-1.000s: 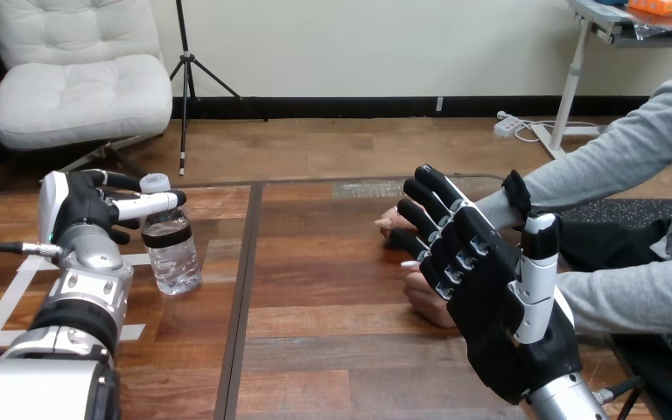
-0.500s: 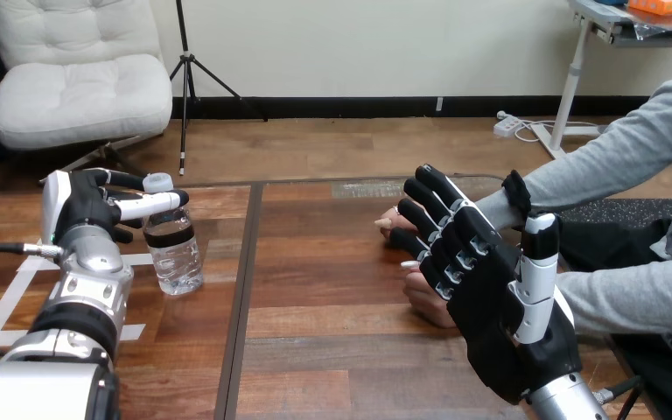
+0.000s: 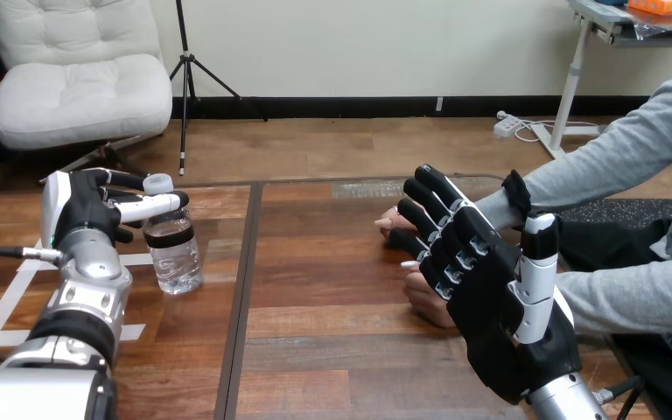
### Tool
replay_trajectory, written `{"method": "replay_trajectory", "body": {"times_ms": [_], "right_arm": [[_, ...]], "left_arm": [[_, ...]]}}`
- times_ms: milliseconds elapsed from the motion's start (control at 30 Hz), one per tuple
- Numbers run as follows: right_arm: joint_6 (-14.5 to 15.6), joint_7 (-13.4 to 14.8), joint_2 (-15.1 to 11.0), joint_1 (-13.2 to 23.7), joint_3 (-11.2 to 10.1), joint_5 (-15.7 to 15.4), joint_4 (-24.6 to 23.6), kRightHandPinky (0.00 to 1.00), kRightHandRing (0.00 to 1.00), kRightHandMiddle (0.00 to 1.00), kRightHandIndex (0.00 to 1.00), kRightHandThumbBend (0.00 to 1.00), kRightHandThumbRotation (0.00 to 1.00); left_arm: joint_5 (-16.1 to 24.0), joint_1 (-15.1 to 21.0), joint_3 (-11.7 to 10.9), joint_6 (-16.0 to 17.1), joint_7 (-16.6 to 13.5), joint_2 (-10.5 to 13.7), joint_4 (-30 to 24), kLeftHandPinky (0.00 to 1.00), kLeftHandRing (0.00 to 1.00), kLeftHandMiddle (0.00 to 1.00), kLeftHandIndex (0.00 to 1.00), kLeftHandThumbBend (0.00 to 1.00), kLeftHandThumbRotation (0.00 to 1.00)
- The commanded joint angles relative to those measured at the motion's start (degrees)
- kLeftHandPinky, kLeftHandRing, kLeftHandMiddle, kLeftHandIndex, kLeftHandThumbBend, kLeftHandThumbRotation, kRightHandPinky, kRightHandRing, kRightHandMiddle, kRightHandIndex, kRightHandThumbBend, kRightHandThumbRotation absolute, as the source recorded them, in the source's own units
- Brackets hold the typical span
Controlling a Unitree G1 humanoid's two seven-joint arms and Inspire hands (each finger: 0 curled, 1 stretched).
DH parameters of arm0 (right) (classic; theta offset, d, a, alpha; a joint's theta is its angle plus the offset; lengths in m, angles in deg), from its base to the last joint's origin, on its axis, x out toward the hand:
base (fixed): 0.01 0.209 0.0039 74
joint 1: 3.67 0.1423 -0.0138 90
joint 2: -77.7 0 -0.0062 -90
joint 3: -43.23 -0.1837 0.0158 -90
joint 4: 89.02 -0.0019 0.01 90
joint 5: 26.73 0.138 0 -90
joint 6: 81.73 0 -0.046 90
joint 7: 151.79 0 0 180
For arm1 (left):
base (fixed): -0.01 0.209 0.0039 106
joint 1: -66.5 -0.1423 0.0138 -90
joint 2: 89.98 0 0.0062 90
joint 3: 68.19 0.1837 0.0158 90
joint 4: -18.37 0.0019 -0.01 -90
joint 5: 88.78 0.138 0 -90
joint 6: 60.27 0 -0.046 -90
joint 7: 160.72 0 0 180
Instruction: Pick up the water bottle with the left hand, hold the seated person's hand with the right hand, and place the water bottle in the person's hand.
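Left hand (image 3: 83,210) is gripping water bottle (image 3: 173,254) by its neck.
Right hand (image 3: 499,306) is hovering open, fingers straight, far right of bottle.

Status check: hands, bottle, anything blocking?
Left hand at water bottle neck, grip unclear. Right hand open, near the person's hands, not holding. Bottle upright on table. No obstruction seen.

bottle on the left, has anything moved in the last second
The left hand, its fingers round the bottle's neck, has hardly moved, and nor has the bottle, still standing on the table. The right hand, open in front of the person's hands, stayed where it was.
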Motion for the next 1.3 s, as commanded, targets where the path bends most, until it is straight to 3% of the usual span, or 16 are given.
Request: {"method": "replay_trajectory", "body": {"times_ms": [0,633,933,1267], "right_arm": [[-1.0,0.2,0.6,1.8,-0.3,0.4,-2.9,0.94,0.97,0.96,0.94,0.92,1.00],[-0.7,0.1,0.4,1.9,-0.6,0.8,-2.8,0.94,0.98,0.97,0.94,0.92,1.00],[-0.9,-0.4,0.2,2.2,-0.8,1.0,-2.4,0.94,0.98,0.96,0.94,0.91,1.00],[-0.9,-0.6,0.0,2.3,-0.9,1.0,-2.2,0.94,0.98,0.97,0.95,0.90,1.00]], "left_arm": [[0.6,0.7,0.1,3.0,-0.5,2.3,-2.0,0.37,0.42,0.48,0.50,0.70,0.00],[1.5,-1.4,0.7,6.4,-2.1,4.4,-3.8,0.39,0.44,0.50,0.51,0.68,0.00],[1.5,-2.5,0.4,9.9,-2.8,5.4,-4.6,0.38,0.43,0.49,0.51,0.68,0.00],[1.4,-2.6,0.3,11.4,-3.6,6.2,-4.9,0.35,0.40,0.46,0.50,0.71,0.00]]}}
